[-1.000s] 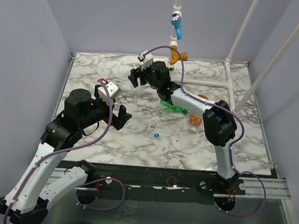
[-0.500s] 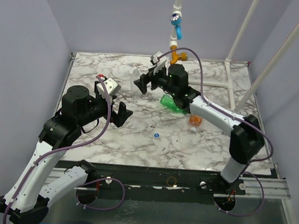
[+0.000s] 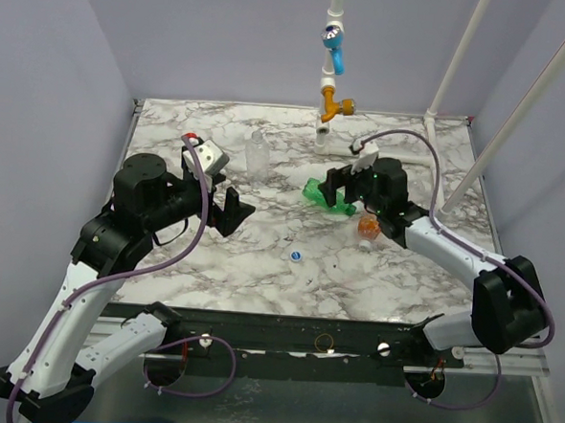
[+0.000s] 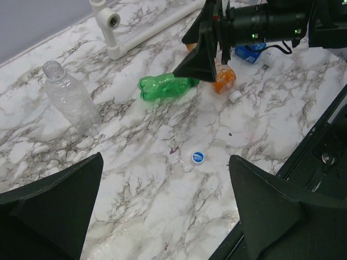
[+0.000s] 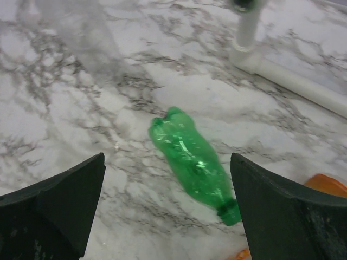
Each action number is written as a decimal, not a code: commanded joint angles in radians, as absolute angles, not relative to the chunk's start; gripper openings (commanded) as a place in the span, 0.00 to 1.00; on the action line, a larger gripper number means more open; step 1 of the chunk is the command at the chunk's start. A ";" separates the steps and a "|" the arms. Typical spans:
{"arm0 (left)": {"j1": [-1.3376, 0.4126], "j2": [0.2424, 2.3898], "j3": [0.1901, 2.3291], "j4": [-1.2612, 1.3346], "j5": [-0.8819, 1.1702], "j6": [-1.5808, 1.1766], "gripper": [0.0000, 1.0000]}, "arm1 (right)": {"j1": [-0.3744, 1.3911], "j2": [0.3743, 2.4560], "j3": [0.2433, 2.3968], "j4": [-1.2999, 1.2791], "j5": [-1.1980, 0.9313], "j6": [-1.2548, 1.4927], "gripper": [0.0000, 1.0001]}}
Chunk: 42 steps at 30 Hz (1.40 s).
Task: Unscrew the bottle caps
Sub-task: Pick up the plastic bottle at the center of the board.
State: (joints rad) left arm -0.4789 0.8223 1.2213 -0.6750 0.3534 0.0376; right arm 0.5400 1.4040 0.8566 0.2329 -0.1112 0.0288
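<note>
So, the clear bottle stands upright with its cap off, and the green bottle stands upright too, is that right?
Not quite: the green bottle lies on its side, as the right wrist view shows; the clear bottle does stand upright, cap off.

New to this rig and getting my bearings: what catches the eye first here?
The green bottle lies on its side in the middle, with the open right gripper aimed at it from close by. A clear bottle stands upright and capless farther left, and a small blue cap lies loose on the marble table in front.
</note>
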 commanded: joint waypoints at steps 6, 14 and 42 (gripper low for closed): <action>-0.470 0.832 1.249 -0.669 0.426 0.019 0.99 | 0.409 1.562 0.884 0.272 -0.117 0.098 1.00; -0.462 0.833 1.241 -0.662 0.457 0.012 0.99 | 0.408 1.681 0.853 0.323 -0.142 0.130 1.00; -0.463 0.888 1.261 -0.632 0.632 0.106 0.99 | 0.458 1.697 0.925 0.170 -0.246 0.234 0.35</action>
State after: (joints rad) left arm -0.4664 0.8978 1.2358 -0.6491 0.5461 0.0299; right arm 0.4461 1.7901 0.8986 0.2283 -0.1623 0.1967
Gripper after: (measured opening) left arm 0.988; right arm 0.540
